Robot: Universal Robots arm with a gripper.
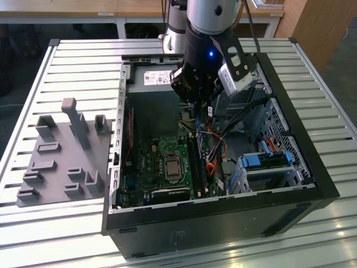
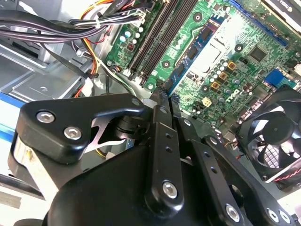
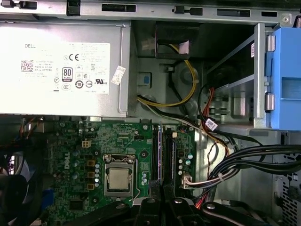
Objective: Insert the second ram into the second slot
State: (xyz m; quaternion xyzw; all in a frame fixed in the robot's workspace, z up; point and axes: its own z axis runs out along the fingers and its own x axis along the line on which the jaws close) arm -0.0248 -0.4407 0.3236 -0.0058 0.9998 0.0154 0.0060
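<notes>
My claw [image 2: 164, 97] clamps the memory stick [image 2: 190, 52] above the slots [image 1: 196, 162]; a tilt could jam it, or snag cables [image 1: 217, 148] at three o'clock, exterior view.

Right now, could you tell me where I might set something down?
Bare table slats border the grey fixture on its far and near sides, and at the exterior view's right of the computer case. Inside is crowded: cables and the hand gripping the second ram.
</notes>
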